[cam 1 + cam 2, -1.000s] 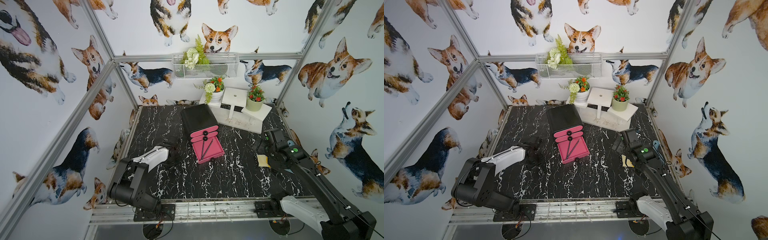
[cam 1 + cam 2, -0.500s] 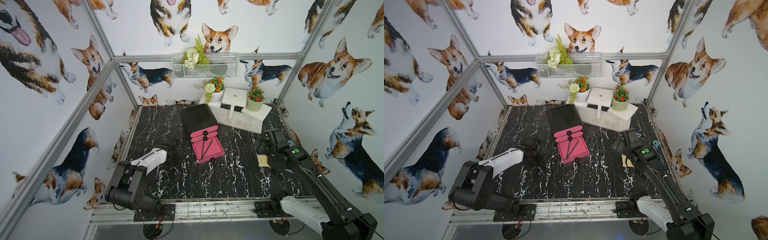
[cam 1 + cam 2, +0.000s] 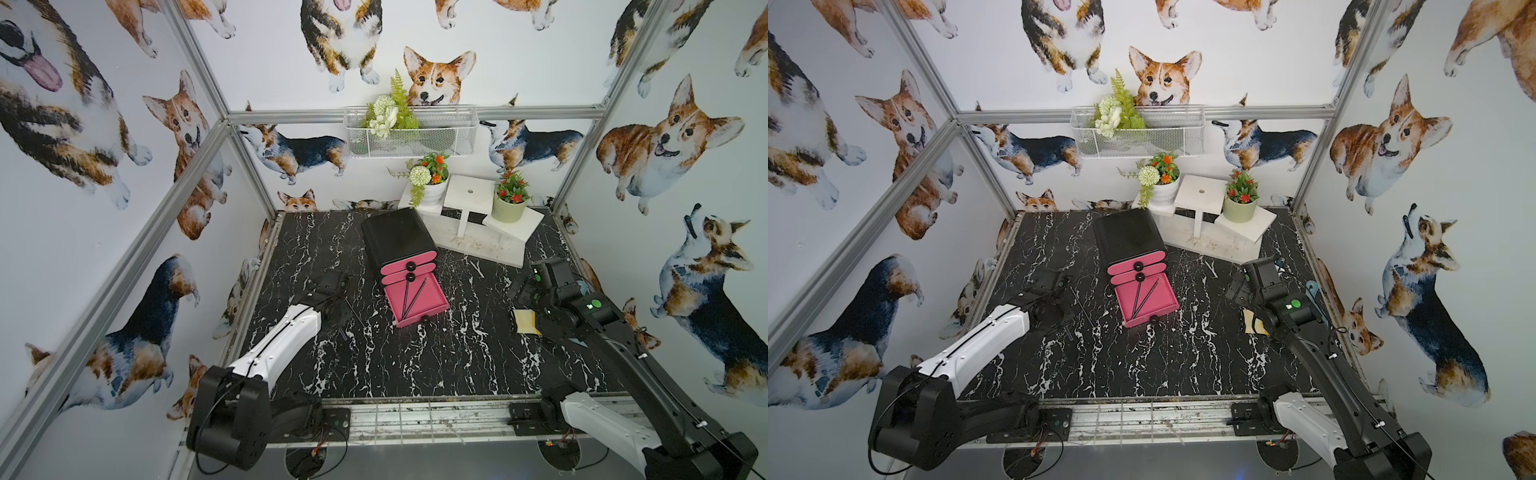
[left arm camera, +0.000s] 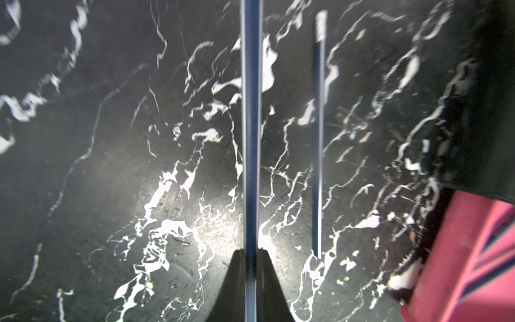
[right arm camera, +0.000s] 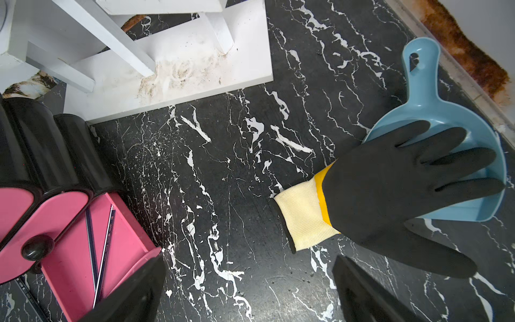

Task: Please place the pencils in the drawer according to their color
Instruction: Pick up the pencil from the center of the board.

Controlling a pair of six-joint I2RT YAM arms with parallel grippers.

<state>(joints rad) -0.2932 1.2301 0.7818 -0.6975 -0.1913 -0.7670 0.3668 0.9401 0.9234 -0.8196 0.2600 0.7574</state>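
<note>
Only the left arm has moved. Its white forearm (image 3: 286, 336) has slid back toward 7 o'clock over the black marble surface (image 3: 415, 365), and the black elbow joint (image 3: 232, 411) has swung the same way. The left gripper (image 4: 250, 255), with the dark blue pencil (image 4: 250, 125) in its fingers, has edged toward 10 o'clock, away from the pink drawer (image 3: 434, 297).

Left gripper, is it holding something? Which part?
Yes. The left gripper is shut on a dark blue pencil, pinching its shaft; a long stretch sticks out ahead. The right gripper holds nothing.
</note>
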